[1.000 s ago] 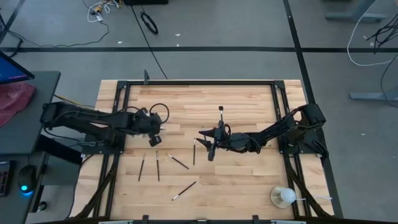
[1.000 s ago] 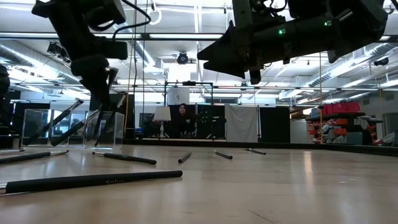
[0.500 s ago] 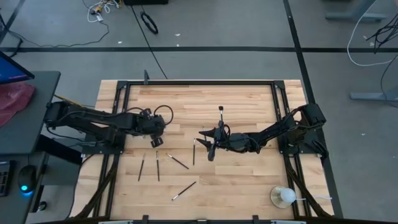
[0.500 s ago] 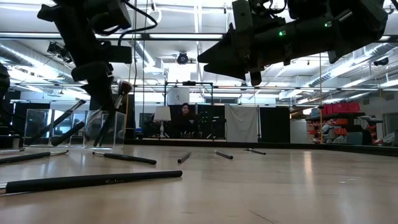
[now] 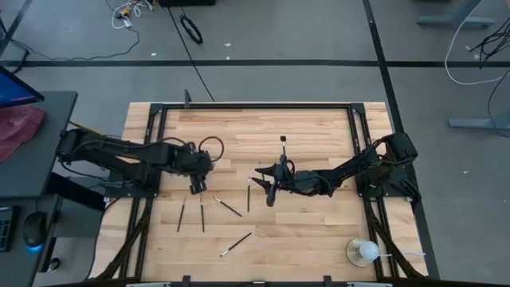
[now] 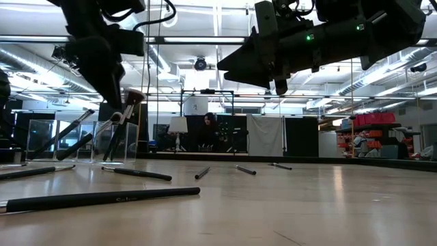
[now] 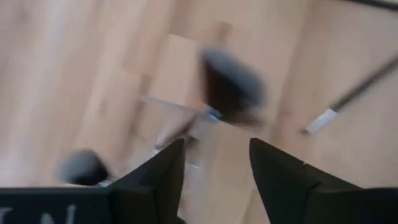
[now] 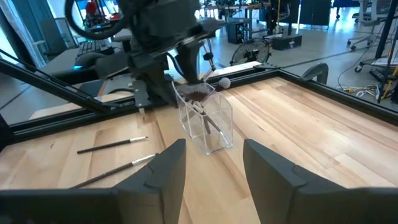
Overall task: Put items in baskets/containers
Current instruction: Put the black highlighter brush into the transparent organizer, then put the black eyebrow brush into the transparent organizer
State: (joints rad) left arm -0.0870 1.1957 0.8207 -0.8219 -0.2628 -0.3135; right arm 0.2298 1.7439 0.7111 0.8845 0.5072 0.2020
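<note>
The left gripper (image 6: 113, 102) is now raised above the clear holder (image 8: 205, 121), its jaws released where a brush was gripped a second ago. That fluffy brush (image 6: 123, 126) is left leaning in the holder, just below the jaws. The right gripper (image 5: 267, 190) is held open and empty. No writing is legible.

Colours on the table
Pale striped wood table (image 5: 311, 135); clear holder (image 8: 205, 121); dark brushes (image 5: 236, 243); black fingers (image 8: 168, 171).
</note>
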